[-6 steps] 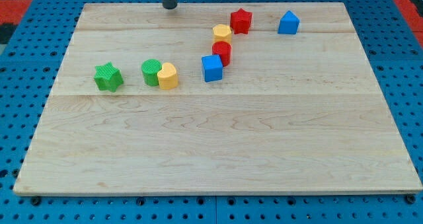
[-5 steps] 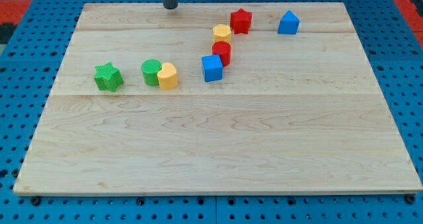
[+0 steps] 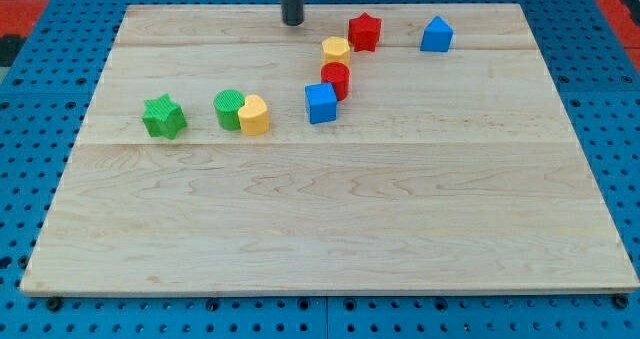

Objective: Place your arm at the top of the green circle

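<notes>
The green circle (image 3: 229,108) sits on the wooden board (image 3: 330,229) at the left of centre, touching a yellow heart (image 3: 254,115) on its right. A green star (image 3: 163,117) lies to its left. My tip (image 3: 292,22) is near the board's top edge, well above and to the right of the green circle, apart from all blocks.
A blue cube (image 3: 320,103) touches a red cylinder (image 3: 336,80). A yellow block (image 3: 336,50) and a red star (image 3: 364,31) sit above them, right of my tip. A blue block (image 3: 436,34) lies at the top right.
My tip has moved to the right along the board's top edge and slightly downward. No block has moved.
</notes>
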